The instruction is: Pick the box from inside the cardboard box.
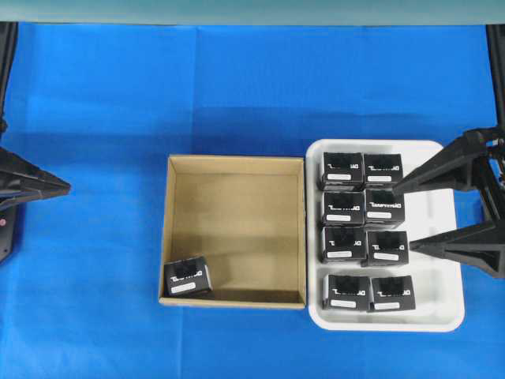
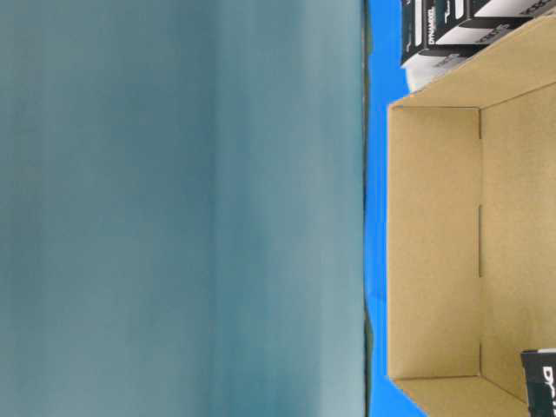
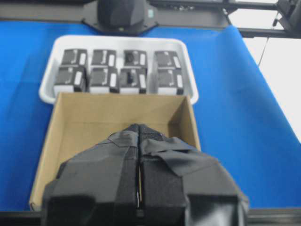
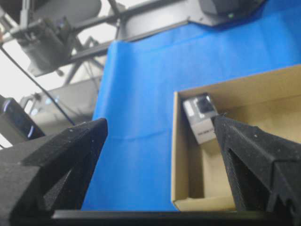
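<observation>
One black box (image 1: 187, 278) with a white label lies in the near-left corner of the tan cardboard box (image 1: 237, 164). It also shows in the right wrist view (image 4: 203, 117) and at the table-level view's lower right (image 2: 543, 382). My left gripper (image 1: 67, 187) is shut and empty at the far left, well clear of the cardboard box. In the left wrist view its shut fingers (image 3: 139, 128) hide the black box. My right gripper (image 1: 403, 215) is open and empty above the tray's right half; in its wrist view (image 4: 160, 121) the jaws stand wide apart.
A white plastic tray (image 1: 442, 316) stands right against the cardboard box's right side and holds several identical black boxes (image 1: 342, 170). Blue cloth (image 1: 237, 79) covers the table. The rest of the cardboard box's floor (image 1: 237, 229) is bare.
</observation>
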`<state>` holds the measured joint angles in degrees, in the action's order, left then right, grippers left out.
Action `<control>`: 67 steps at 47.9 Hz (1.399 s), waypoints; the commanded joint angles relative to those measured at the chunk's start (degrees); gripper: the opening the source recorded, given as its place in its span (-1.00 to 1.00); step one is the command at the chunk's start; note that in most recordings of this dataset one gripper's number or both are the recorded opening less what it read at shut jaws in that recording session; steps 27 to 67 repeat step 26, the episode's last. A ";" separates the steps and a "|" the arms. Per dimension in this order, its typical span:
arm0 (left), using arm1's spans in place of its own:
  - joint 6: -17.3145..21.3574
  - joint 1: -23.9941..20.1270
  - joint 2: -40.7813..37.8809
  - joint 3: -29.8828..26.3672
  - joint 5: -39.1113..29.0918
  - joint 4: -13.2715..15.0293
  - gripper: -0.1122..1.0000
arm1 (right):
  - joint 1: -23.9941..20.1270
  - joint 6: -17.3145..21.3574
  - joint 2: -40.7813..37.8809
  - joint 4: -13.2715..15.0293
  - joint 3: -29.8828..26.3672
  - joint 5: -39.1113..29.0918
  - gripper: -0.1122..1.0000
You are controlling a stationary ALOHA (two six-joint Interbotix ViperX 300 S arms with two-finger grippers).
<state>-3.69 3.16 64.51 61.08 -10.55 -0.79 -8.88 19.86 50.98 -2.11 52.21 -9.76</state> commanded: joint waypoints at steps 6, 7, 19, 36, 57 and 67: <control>0.18 0.09 -0.53 -0.88 0.53 -0.18 -0.92 | 0.00 0.09 1.93 -0.18 1.05 0.35 0.97; 0.18 0.09 -0.44 -0.88 0.53 -0.18 -0.92 | 0.00 0.09 2.02 -0.18 1.32 0.44 0.97; 0.26 0.09 -0.70 -0.79 0.53 -0.18 -0.92 | 0.18 0.00 3.43 -0.18 3.43 0.35 0.97; 0.26 0.09 -0.79 -0.79 0.35 -0.18 -0.92 | 0.53 -0.09 3.96 -0.18 4.92 2.37 0.97; 0.26 0.09 -0.79 -0.79 0.35 -0.18 -0.92 | 0.53 -0.09 3.96 -0.18 4.92 2.37 0.97; 0.26 0.09 -0.79 -0.79 0.35 -0.18 -0.92 | 0.53 -0.09 3.96 -0.18 4.92 2.37 0.97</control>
